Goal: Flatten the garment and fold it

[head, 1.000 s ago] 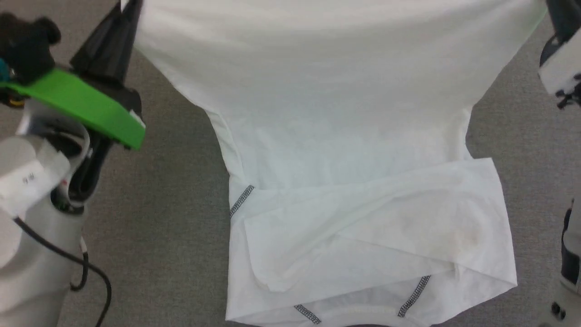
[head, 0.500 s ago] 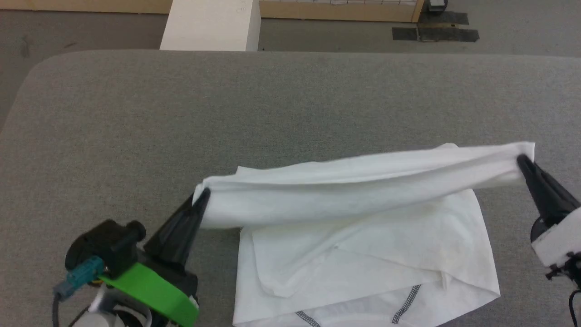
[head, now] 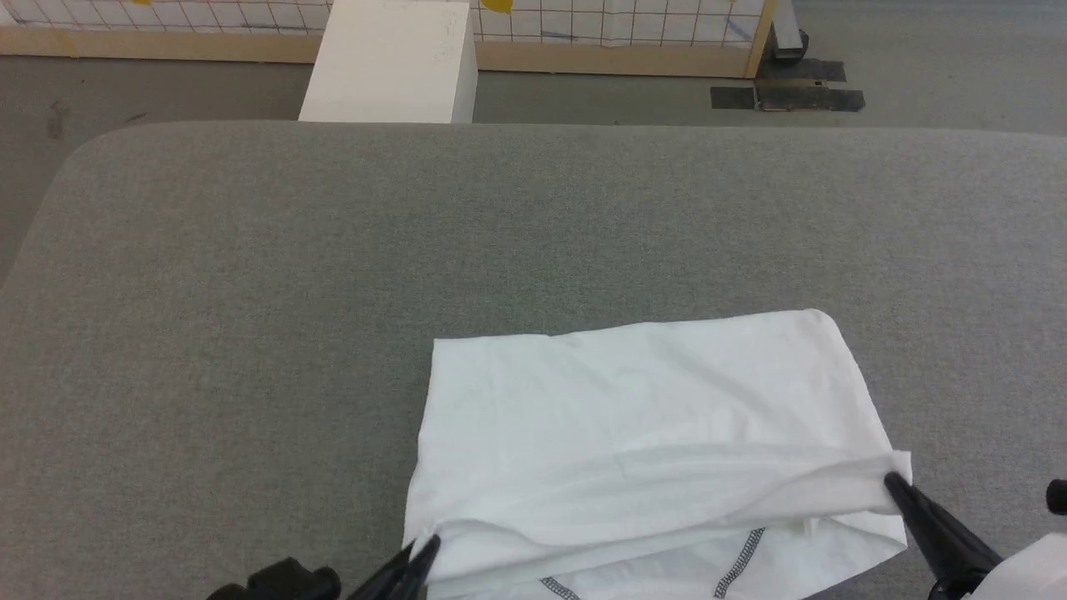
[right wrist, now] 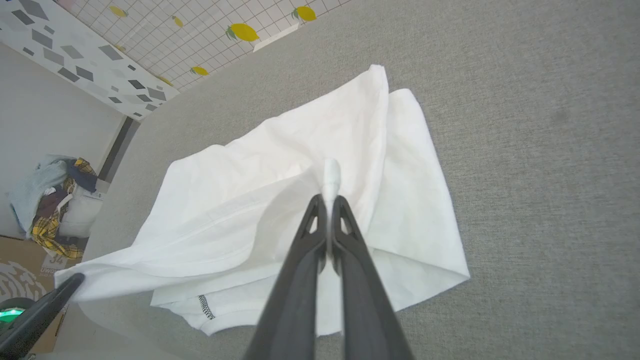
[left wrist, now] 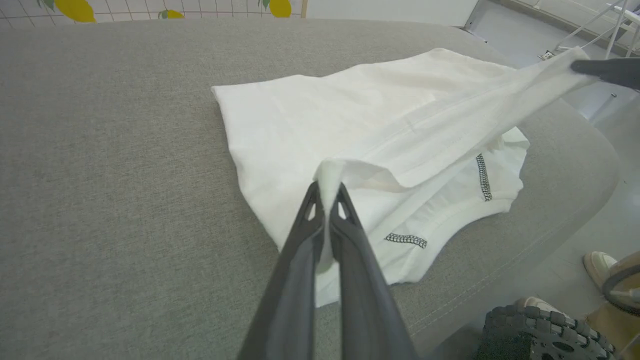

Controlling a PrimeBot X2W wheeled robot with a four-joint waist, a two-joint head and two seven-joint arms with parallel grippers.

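The shirt [head: 642, 417] lies folded, long axis left-right; left gripper [head: 423, 548] and right gripper [head: 892, 482] pinch its near corners.

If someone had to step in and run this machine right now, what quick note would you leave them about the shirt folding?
Left tool: shut on one corner of the shirt.
Right tool: shut on the other corner of the same edge.
Shirt: on the grey table, near its front edge, doubled over into a rough rectangle. The held edge is stretched between the tools and slightly raised.
Done: the big fold-over.
Left: probably lay the held edge down, let go, smooth the wrinkles.
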